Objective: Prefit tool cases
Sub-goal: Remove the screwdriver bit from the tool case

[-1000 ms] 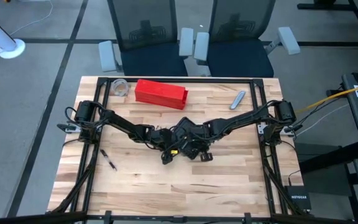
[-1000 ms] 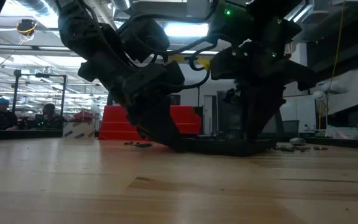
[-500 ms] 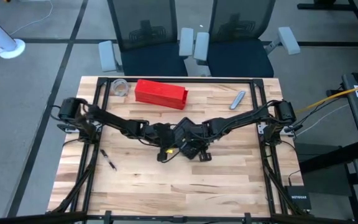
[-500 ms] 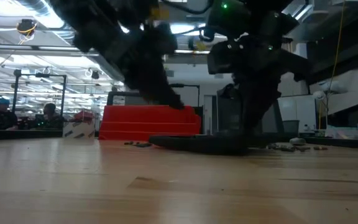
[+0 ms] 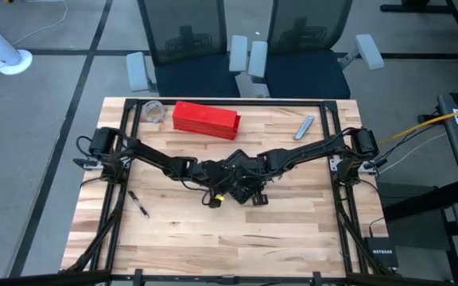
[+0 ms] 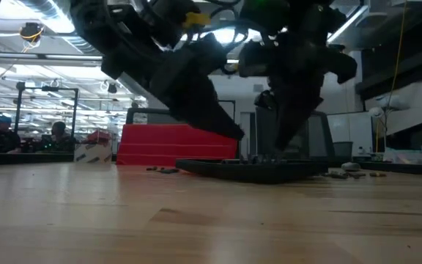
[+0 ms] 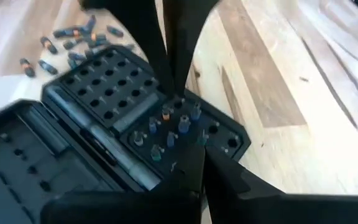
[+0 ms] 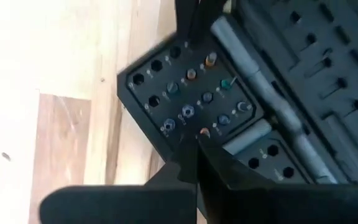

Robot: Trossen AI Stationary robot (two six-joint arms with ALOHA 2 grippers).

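The tool case (image 5: pixel 243 189) lies open and flat at the worktop (image 5: pixel 293 238) centre, long axis running roughly 10 to 4 o'clock. Several sockets hold bits (image 8: pixel 191 74); others sit empty. Left end effector (image 7: pixel 188 158) and right end effector (image 8: pixel 196 140) hover above it, fingers nearly together.

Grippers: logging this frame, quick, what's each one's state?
Left gripper: over the case, fingers together, grasp unclear.
Right gripper: over the same case, fingers together, grasp unclear.
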